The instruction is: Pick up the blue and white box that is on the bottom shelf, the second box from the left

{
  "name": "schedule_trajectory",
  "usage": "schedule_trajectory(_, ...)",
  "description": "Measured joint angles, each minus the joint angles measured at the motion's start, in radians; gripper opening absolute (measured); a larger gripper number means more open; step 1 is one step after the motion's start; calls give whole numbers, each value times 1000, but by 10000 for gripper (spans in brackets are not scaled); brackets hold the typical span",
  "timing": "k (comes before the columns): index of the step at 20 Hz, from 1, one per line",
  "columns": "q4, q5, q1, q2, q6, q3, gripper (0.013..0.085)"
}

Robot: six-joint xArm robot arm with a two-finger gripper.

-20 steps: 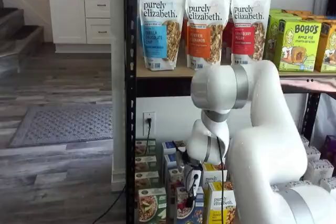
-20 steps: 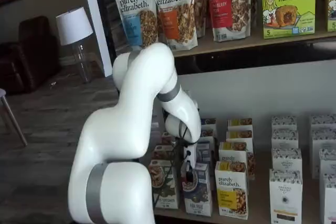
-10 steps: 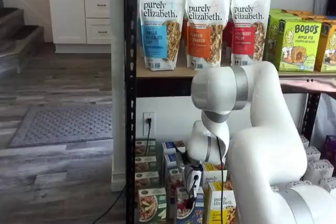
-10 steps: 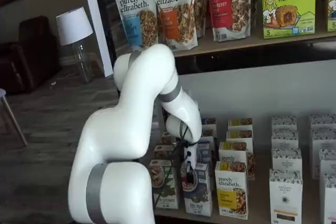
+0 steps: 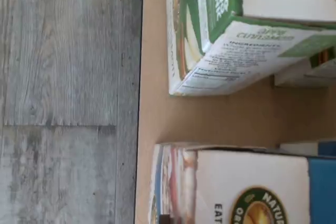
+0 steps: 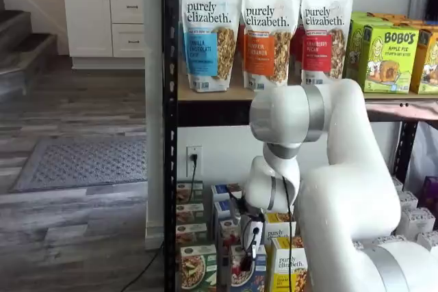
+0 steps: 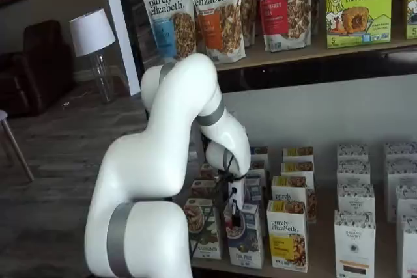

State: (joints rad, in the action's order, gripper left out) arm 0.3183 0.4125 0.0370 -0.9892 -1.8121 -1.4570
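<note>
The white arm [image 7: 163,180] bends down in front of the rack, its wrist low over the bottom shelf [image 7: 326,252]. There, rows of small cartons run front to back. The blue and white box [image 7: 245,239] stands upright at the front edge, between a green-and-white carton [image 7: 204,228] and a yellow-and-white carton [image 7: 287,236]. Its top is white, its lower part blue, with a bowl of cereal and red berries on its face; in the wrist view [image 5: 241,187] a round green and gold logo shows. The gripper [image 7: 234,216] hangs right at the box's top; whether its fingers are parted or closed cannot be told.
</note>
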Motion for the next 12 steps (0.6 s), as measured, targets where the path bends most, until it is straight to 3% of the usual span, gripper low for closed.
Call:
schedule_trajectory(7,6,-4,-1,7,-7,11,610)
schedule_trajectory(12,7,-2,0,12,-7,18,490)
